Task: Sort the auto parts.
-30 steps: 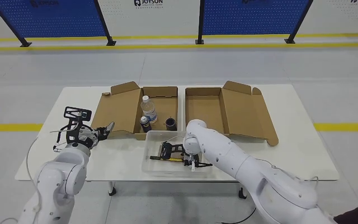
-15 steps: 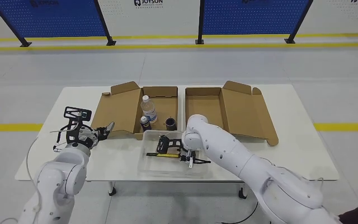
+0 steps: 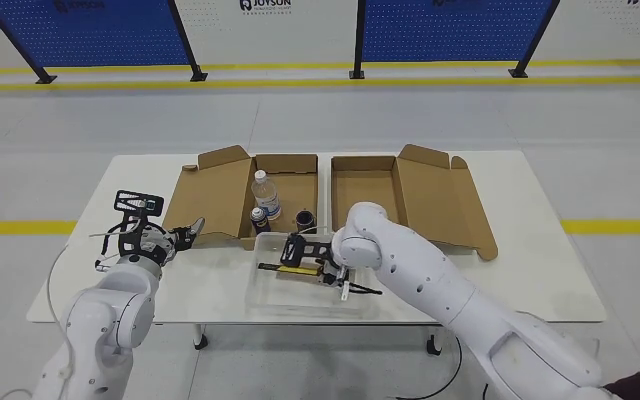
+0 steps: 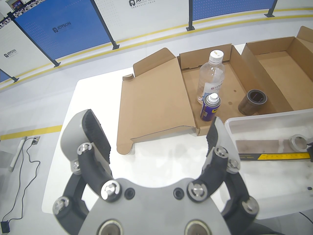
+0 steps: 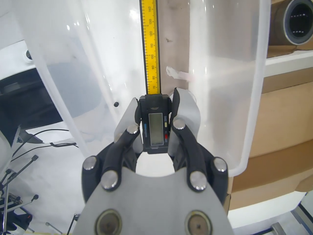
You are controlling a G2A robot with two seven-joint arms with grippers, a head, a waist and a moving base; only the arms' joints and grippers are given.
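Now | right jaws clamped on caliper (image 5: 149,37) over clear bin (image 5: 256,74) | left jaws wide above table (image 4: 159,157)

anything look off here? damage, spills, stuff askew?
No spills. Two oddities: the open flap of the cardboard box looks torn or creased along its edge nearest the robot, and a clear water bottle stands in that box beside the spray can and the dark cylinder, hardly an auto part.

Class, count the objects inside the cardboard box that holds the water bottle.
3: the water bottle mid-box; the spray can in front of it, nearer the robot; the dark cylinder beside the can, towards the other box. None seems hidden.
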